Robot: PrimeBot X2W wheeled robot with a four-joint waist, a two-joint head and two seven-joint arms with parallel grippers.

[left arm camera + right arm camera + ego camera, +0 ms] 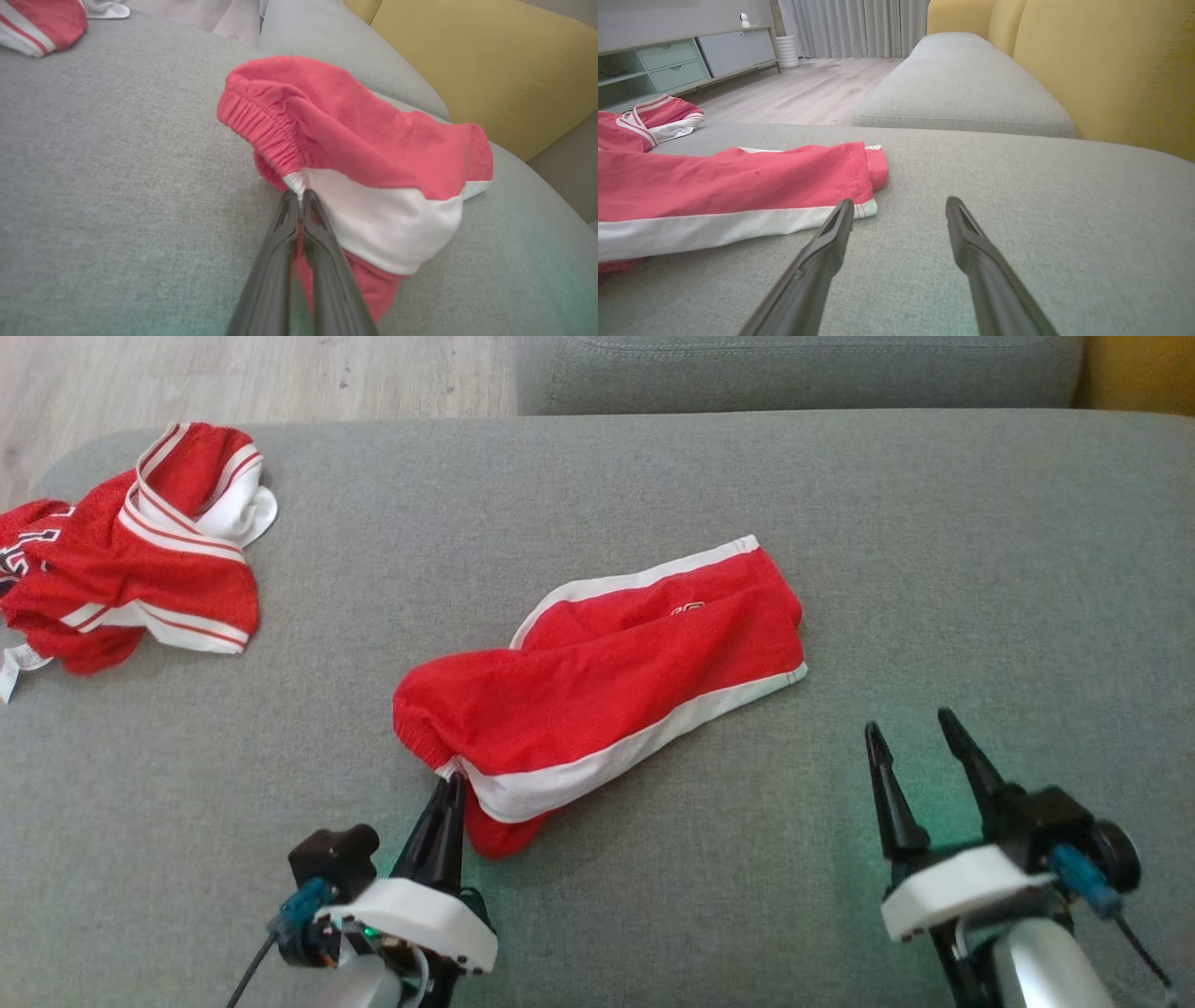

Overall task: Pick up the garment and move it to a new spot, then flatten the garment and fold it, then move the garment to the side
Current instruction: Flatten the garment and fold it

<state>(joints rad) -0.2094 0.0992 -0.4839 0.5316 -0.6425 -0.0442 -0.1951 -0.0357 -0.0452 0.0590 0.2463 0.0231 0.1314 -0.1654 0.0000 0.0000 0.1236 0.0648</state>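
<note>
Red shorts (607,681) with a white side stripe, lying crumpled and roughly doubled near the middle of the grey sofa cushion (980,541), elastic waistband (261,126) toward the robot's left. The fabric looks light, thin and limp. It should drape and trail when lifted, so the thick gathered waistband is likely the surest place to pinch. Left gripper (452,786): fingers clenched on the waistband edge where the stripe meets it. Right gripper (910,721): fingers spread, holding nothing, just short of the hem corner (866,207). A second red-and-white garment (140,560) lies well apart at far left.
</note>
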